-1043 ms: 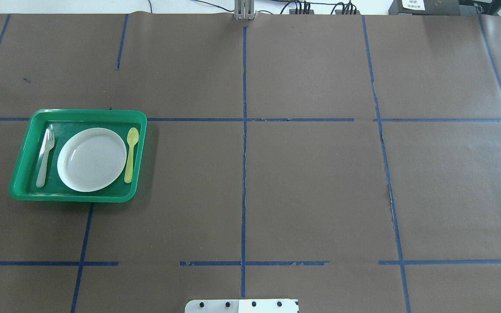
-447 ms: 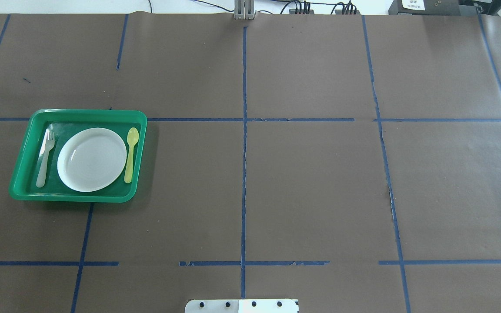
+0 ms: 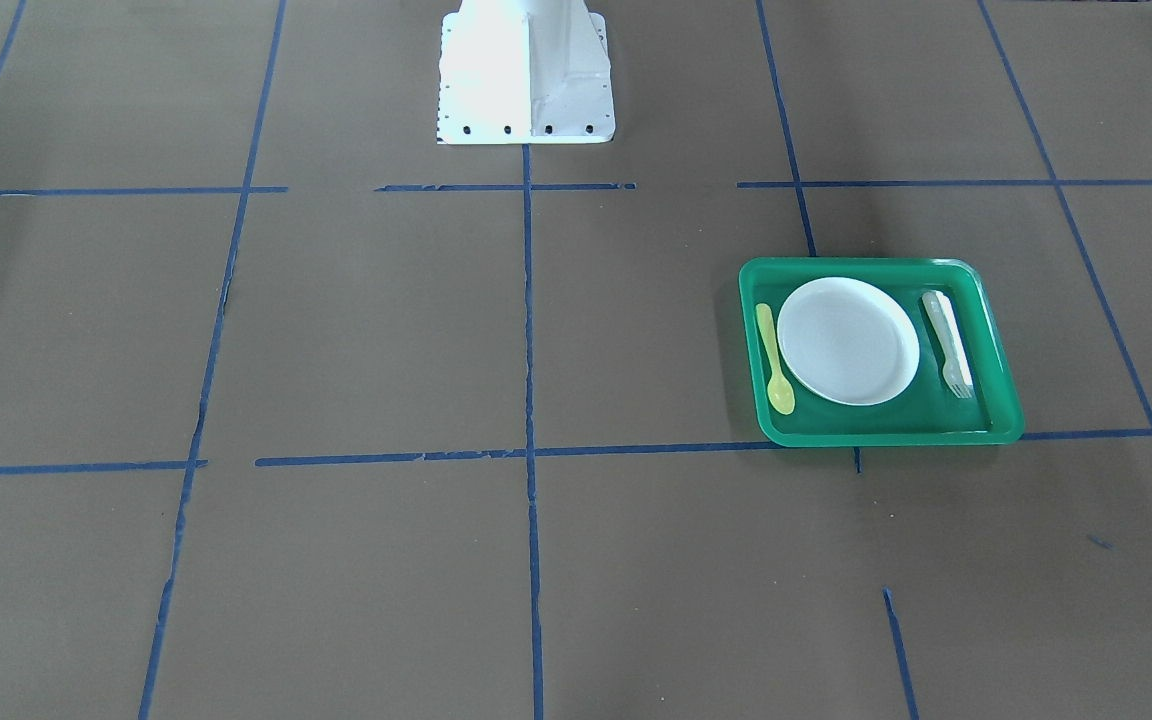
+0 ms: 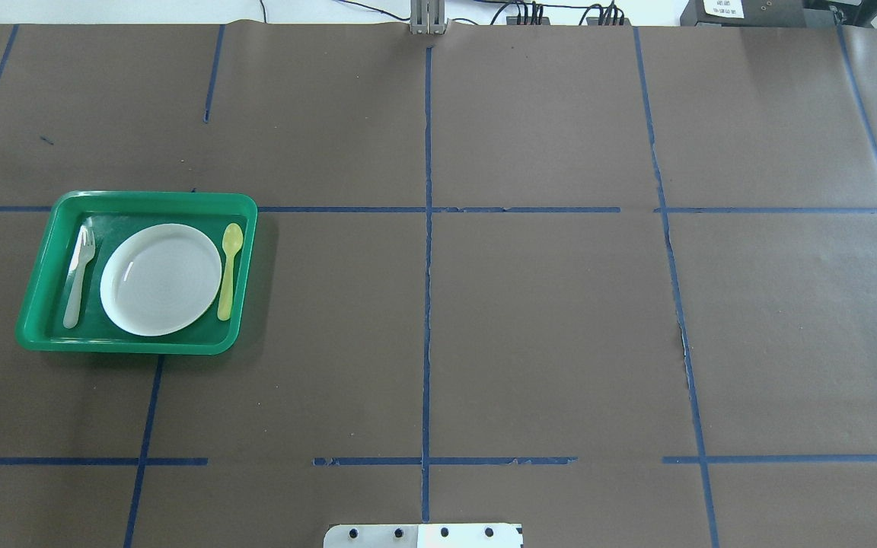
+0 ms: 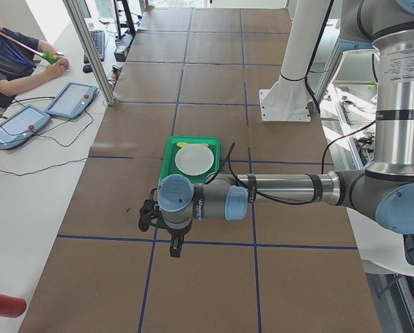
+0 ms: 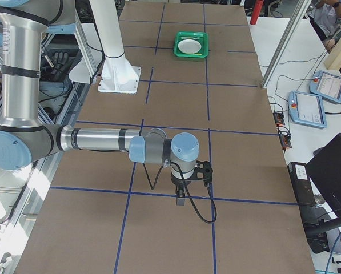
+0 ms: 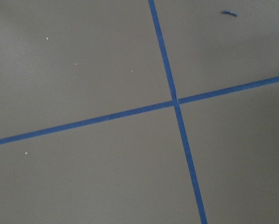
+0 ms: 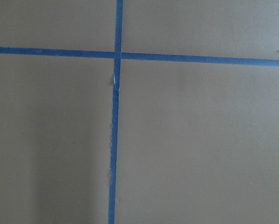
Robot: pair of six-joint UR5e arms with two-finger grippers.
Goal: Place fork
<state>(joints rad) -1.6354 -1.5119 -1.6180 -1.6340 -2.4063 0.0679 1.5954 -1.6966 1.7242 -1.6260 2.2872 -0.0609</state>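
Evidently the fork (image 4: 79,275) lies placed in the tray (image 4: 141,199) at the overhead frame's left, flanking the plate (image 4: 161,279) like a place setting, while the left tool (image 5: 174,246) and the right tool (image 6: 180,198) hang well apart from it, and I cannot tell whether either is open or closed.

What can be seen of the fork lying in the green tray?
The small, pale whitish, slightly translucent plastic fork with short tines lies flat on the floor of the green rectangular plastic tray, between the tray's wall on the robot's left and the round white plate, a narrow gap apart from the plate. Its tines point away from the robot. Nothing grips it.
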